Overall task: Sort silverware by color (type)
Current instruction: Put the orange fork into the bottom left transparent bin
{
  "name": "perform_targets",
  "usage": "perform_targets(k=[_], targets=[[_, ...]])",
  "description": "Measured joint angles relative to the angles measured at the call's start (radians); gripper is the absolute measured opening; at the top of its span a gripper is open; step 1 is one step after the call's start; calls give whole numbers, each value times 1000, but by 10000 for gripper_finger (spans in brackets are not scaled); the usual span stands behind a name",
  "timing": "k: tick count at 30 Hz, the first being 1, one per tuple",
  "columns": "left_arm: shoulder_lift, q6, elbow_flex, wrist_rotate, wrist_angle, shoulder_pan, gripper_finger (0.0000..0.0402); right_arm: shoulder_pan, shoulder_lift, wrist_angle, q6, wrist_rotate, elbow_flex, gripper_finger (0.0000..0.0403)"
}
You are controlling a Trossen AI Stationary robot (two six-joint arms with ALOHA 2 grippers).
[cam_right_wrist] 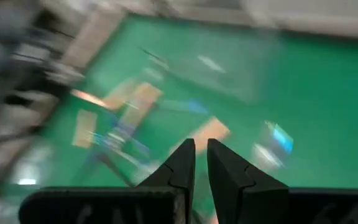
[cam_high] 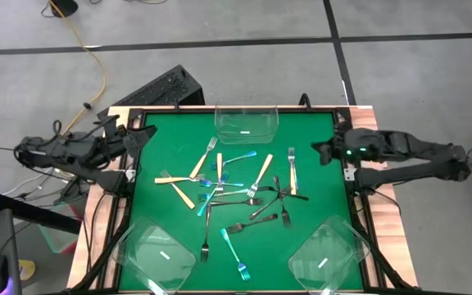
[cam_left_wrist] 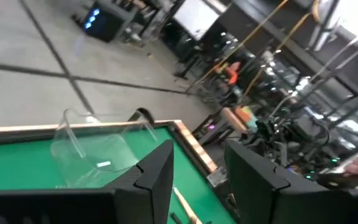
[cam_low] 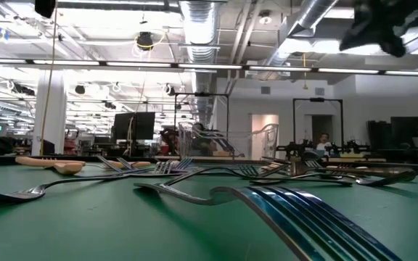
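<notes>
The forks [cam_high: 236, 187] lie in a loose crossed pile on the middle of the green mat: tan-handled ones [cam_high: 262, 170], blue-handled ones [cam_high: 234, 250] and dark metal ones [cam_high: 244, 226]. In the low view a blue fork's tines [cam_low: 318, 214] fill the foreground. My left gripper [cam_high: 144, 135] [cam_left_wrist: 199, 149] hovers open over the mat's far left corner. My right gripper [cam_high: 319, 150] [cam_right_wrist: 201, 144] is slightly open and hangs above the mat's right side, pointing toward the pile [cam_right_wrist: 135, 118]. Neither touches anything.
Three clear plastic tubs stand on the mat: one at the middle of the far edge [cam_high: 246, 121] [cam_left_wrist: 98, 149], one at the near left corner [cam_high: 158, 256], one at the near right corner [cam_high: 326, 258]. A wooden frame [cam_high: 383, 221] borders the mat.
</notes>
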Motion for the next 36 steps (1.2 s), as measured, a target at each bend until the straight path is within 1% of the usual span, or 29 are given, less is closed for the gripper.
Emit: perform_targets(k=[1,3,8,10,13,17,22,25,30,33,36], targets=[[19,-4,20,-15,-17,0,128,-3,39,-78,50,-5,29,66],[52,-5,38,-56,-24,0,128,1,118,-163,76,-31,59,66],[108,-49,41,-123,-24,0,128,18,272,-177,119,-72,58,66],[123,-65,41,-123,-25,0,128,14,326,-177,88,-96,58,66],[142,-101,41,-97,-24,0,128,2,403,-172,65,-169,58,66],[156,-119,41,-92,-25,0,128,6,494,-192,110,-185,58,77],[147,-62,41,-88,-28,0,128,16,584,-115,165,-185,58,120],[127,-48,41,-68,-29,0,128,13,635,-42,184,-184,58,159],[88,-49,41,-39,-66,0,128,-1,727,-32,210,-207,54,222],[68,-47,41,-41,-99,0,128,-2,770,37,212,-242,33,240],[52,-48,41,-44,-125,0,128,3,808,87,225,-258,15,243]])
